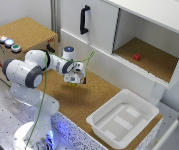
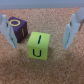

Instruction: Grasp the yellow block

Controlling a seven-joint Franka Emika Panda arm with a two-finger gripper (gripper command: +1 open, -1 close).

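The yellow block (image 2: pixel 40 45) is a bright yellow-green cube with dark letters on its faces, resting on the cork surface. In the wrist view it sits between the two fingers of my gripper (image 2: pixel 39 45), which is open, one white finger (image 2: pixel 9 31) on each side and a gap to both. In the exterior view the gripper (image 1: pixel 74 80) hangs low over the cork, and the yellow block (image 1: pixel 70 84) shows only as a small speck beneath it.
A dark cube (image 2: pixel 20 29) lies on the cork right next to the yellow block, close to one finger. A small red cube (image 1: pixel 136 57) sits inside the open cabinet. A white tray (image 1: pixel 139 107) stands at the exterior view's right, a button box (image 1: pixel 19 35) at its left.
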